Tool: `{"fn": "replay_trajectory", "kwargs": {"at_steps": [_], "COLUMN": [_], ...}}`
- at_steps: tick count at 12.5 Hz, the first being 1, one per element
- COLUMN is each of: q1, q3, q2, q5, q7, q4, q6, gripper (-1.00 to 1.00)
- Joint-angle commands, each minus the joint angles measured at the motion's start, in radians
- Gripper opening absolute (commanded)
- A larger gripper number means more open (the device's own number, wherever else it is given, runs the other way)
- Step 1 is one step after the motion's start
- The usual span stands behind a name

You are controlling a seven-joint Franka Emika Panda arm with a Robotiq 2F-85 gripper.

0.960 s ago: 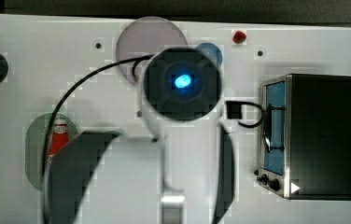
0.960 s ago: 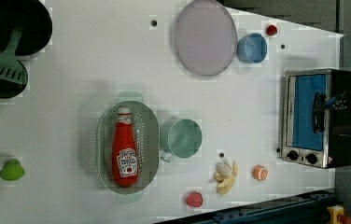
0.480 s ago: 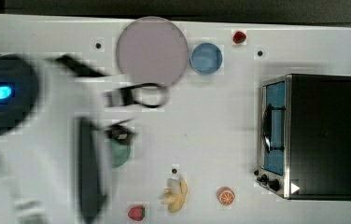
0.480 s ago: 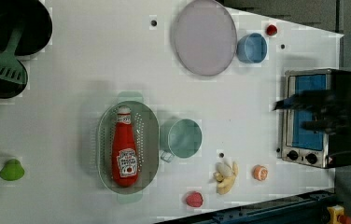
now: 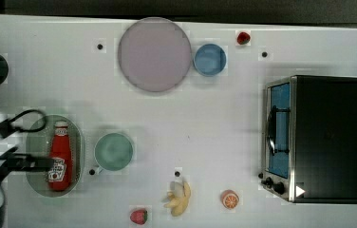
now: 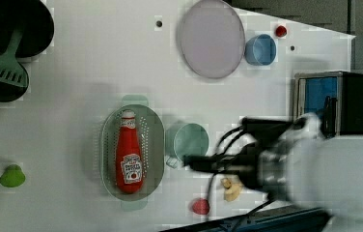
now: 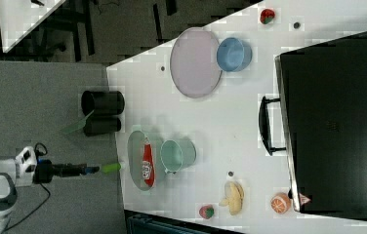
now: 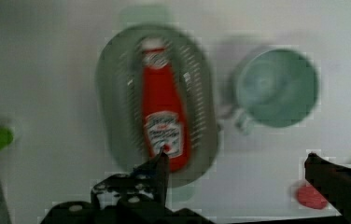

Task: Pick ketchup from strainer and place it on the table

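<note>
- Ketchup (image 6: 129, 157): red squeeze bottle lying flat along the strainer (image 6: 156, 145), white cap toward 12 o'clock in the left view, label toward 6 o'clock.
- Handling, judged: light, smooth plastic, likely slippery and yielding under squeeze; prone to rolling once released.
- Hold point, judged: across the broad red body just above the label, not the narrow neck.
- Gripper (image 8: 239, 163): jaws spread wide, empty, one dark finger tip overlapping the label end in the wrist view.
- Table (image 5: 214, 123): white, flat, dotted with small black holes.
- Room: teal cup (image 5: 114, 151) just beside the strainer at 3 o'clock in the top view; open white surface toward 12 o'clock of the strainer.
</note>
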Motion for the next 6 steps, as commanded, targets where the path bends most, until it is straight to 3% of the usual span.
{"fn": "replay_trajectory", "kwargs": {"at_steps": [1, 6], "q1": [-0.008, -0.002], "q3": [0.033, 0.053], "q2": [0.037, 0.128], "q5": [0.005, -0.007], "q7": [0.044, 0.053], "q4": [-0.091, -0.315], "q6": [0.125, 0.562], "gripper": [1.0, 1.0]}}
